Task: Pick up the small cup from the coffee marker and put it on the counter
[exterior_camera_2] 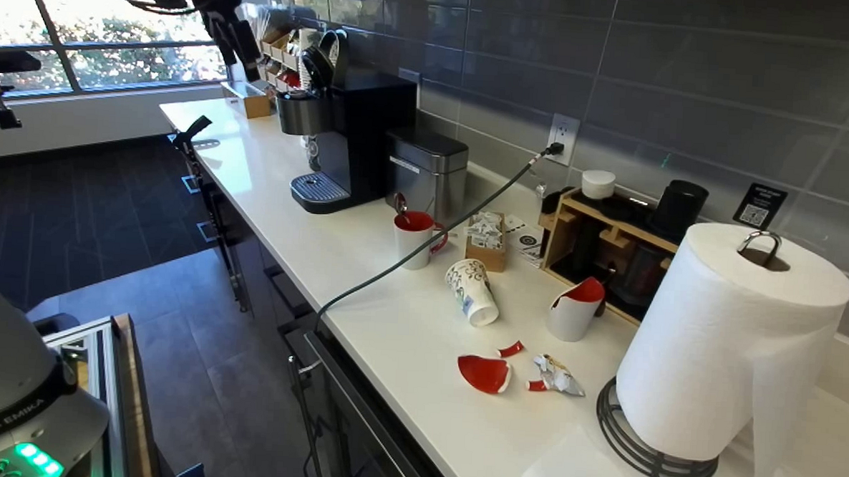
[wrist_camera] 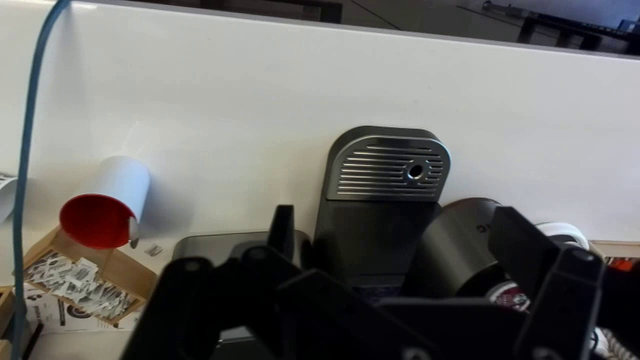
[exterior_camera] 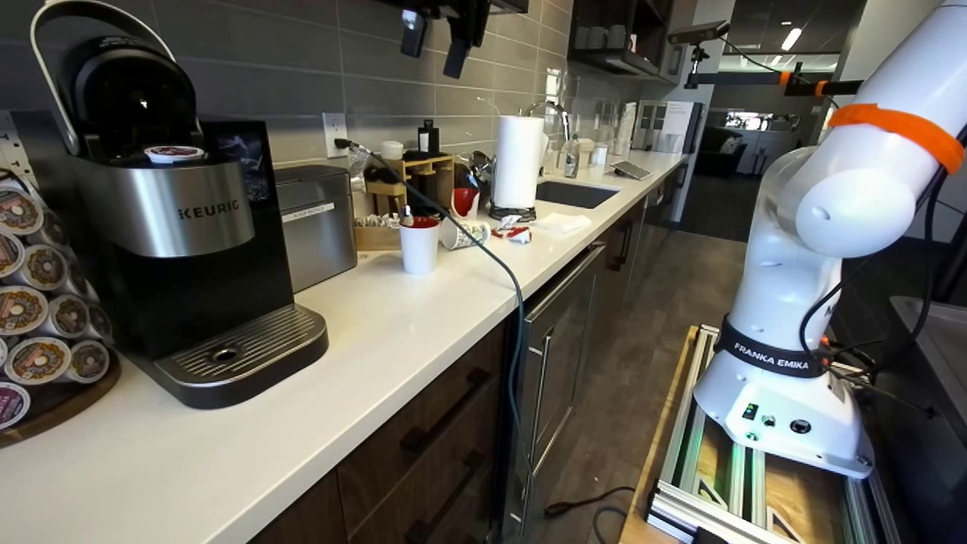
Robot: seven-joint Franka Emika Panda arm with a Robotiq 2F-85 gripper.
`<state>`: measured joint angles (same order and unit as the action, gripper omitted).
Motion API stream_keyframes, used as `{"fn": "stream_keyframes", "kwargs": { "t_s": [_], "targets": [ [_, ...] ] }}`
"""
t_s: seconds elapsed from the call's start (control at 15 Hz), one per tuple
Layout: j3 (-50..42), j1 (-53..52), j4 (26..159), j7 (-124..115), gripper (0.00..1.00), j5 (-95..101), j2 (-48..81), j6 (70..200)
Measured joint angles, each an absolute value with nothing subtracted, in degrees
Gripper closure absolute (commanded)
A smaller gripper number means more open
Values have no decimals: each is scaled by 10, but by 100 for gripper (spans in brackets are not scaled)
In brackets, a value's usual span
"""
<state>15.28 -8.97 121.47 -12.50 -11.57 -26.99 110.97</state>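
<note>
The hand [wrist_camera: 393, 218] hung spread, empty; the coffee pod [exterior_camera: 174, 154] sat lower, in the Keurig brewer [exterior_camera: 166, 208]. Step judged: approach, requiring alignment, then descent.

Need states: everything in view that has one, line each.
Gripper: open, holding nothing
Coffee machine: lid raised
Small cup: sitting in the machine's open top
Grey box: shut
Red-lined mug: upright, spoon in it
Paper cup: on its side
Broken mug: upright, chunk missing
Red shards: loose on the counter
Cable: plugged into wall outlet
Paper towel roll: upright
</note>
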Motion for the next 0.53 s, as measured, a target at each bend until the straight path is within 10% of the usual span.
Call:
{"fn": "stream_keyframes", "kwargs": {
  "t_s": [0.53],
  "targets": [
    [272,-101,1072,-276,0,-25,-151,1088]
  ]
}}
